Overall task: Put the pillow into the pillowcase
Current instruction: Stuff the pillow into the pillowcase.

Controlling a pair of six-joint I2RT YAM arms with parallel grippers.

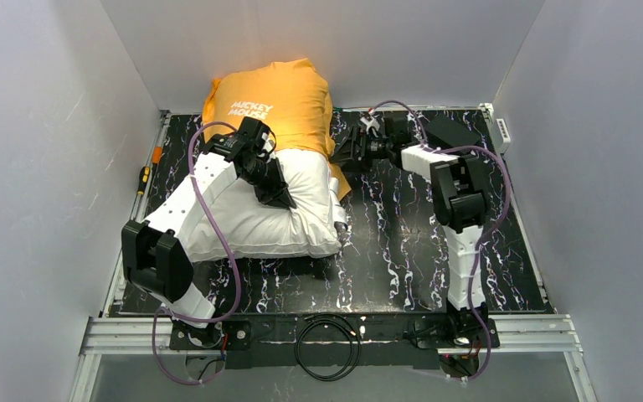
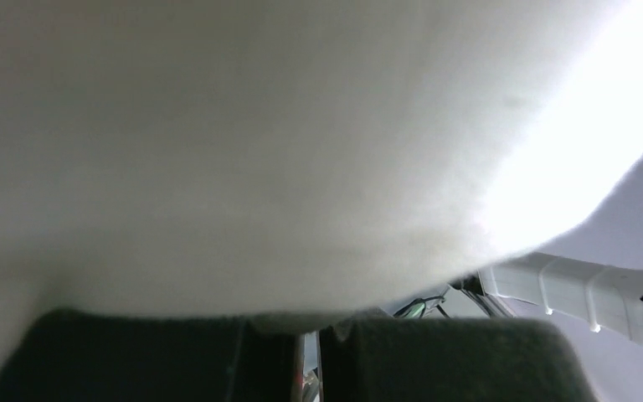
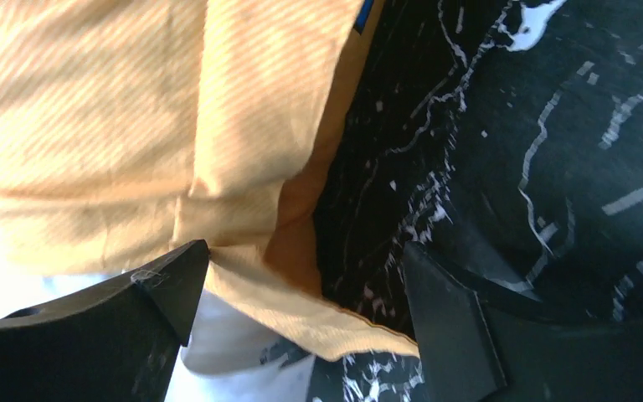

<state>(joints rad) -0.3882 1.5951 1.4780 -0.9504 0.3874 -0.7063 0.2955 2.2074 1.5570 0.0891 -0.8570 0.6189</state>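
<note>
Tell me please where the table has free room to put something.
Free: the middle of the table between the pillow and the right arm, and the near strip before the pillow. Crowded: the far left, where pillow, pillowcase and left claw meet.

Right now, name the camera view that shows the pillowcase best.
Top external: the whole pillowcase shows, lettering up, over the far end of the pillow. Right wrist catches only a patch of its orange edge; left wrist shows none, just white pillow.

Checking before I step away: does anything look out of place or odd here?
The pillow is only half inside the pillowcase, near half bare. A yellow-handled tool lies by the left edge of the table.
</note>
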